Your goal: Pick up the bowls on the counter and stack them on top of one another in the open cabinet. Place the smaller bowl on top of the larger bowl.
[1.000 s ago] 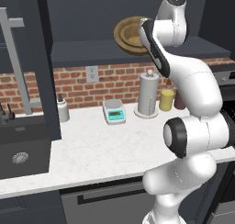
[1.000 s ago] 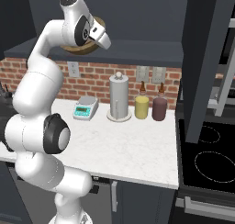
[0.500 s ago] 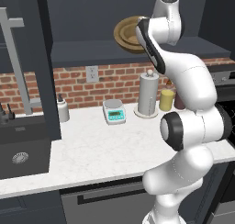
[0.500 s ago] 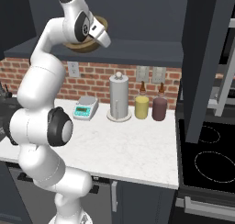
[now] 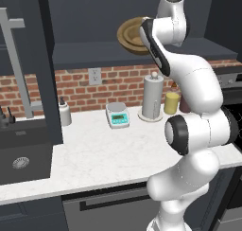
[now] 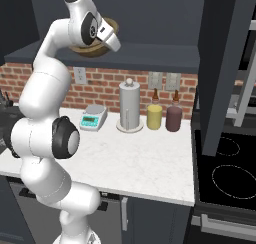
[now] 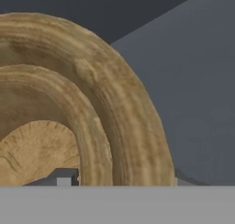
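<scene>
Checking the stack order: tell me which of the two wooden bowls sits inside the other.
The smaller bowl, with the narrower rim, is nested inside the larger bowl, whose wider rim rings it on the cabinet shelf.

cabinet shelf (image 5: 94,55): larger bowl (image 5: 130,36) | counter (image 5: 94,154): scale (image 5: 117,115), towel holder (image 5: 152,97)

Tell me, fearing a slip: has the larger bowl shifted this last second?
No. The larger bowl stays at the same spot, above and right of the wall outlet.
</scene>
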Motion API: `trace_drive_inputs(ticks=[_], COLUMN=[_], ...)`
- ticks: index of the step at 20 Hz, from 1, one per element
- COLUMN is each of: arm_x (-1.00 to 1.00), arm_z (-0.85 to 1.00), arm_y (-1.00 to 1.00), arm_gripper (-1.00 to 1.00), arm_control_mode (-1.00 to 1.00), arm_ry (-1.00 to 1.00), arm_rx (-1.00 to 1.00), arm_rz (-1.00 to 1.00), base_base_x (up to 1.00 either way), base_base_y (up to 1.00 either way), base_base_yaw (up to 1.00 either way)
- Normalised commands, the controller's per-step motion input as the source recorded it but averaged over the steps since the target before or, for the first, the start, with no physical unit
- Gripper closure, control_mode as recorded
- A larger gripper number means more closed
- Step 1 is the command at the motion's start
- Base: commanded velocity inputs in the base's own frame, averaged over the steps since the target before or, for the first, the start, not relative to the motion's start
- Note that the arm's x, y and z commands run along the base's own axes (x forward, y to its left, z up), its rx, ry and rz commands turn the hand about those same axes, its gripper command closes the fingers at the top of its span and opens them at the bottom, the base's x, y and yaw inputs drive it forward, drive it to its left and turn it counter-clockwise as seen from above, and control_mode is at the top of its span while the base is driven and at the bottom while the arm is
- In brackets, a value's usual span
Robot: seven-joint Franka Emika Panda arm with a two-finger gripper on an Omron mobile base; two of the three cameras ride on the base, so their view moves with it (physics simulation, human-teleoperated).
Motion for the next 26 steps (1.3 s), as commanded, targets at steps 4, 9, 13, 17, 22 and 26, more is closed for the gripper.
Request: trace_drive_inputs(ticks=[4,9,13,17,22,26], arm_x=[0.0,0.0,-0.25,-0.67,-0.93,-1.0], arm_z=[0.0,0.0,0.17,0.23,0.12,0.0], arm_y=[0.0,0.0,0.0,0.0,0.0,0.0], arm_gripper=[-1.0,-1.0,-1.0,-1.0,-1.0,-1.0], arm_control_mode=[-1.0,-1.0,-1.0,-1.0,-1.0,-1.0], arm_ry=[0.0,0.0,-0.19,-0.31,-0.32,-0.24], arm_rx=[0.0,0.0,0.0,0.0,0.0,0.0], arm_rz=[0.0,0.0,0.0,0.0,0.0,0.0], base_base_x=[0.0,0.0,0.0,0.0,0.0,0.0], base_base_y=[0.0,0.0,0.0,0.0,0.0,0.0], base_base_yaw=[0.0,0.0,0.0,0.0,0.0,0.0])
